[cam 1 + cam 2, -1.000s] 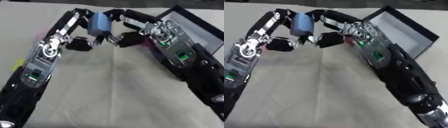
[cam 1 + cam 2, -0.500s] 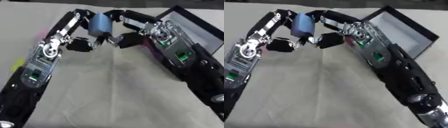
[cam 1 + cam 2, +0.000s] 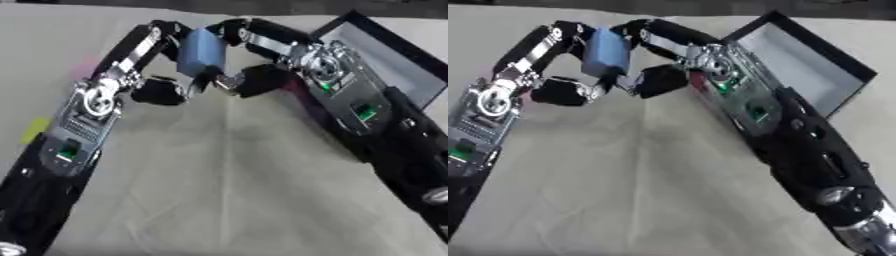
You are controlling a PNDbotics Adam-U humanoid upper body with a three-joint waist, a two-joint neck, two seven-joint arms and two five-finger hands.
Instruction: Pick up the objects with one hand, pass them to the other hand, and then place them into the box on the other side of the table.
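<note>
A blue block [image 3: 201, 52] hangs upright above the table at the far centre, between my two hands. My left hand [image 3: 162, 91] comes in from the left, with fingers curled over the block's top left and the thumb under its lower edge. From the right, my right hand [image 3: 261, 80] has its fingers round the block's top right and its thumb at the bottom. Both hands touch the block. The black box [image 3: 802, 65] with a grey inside lies open at the far right, just beyond my right forearm.
A pale cloth [image 3: 227, 190] covers the table. A small pink thing [image 3: 85, 67] and a small yellow thing [image 3: 35, 129] lie on it to the left of my left arm. Both forearms run down the sides of the view.
The block and both hands have stayed almost still. Both hands stay on the block; the box has not moved.
</note>
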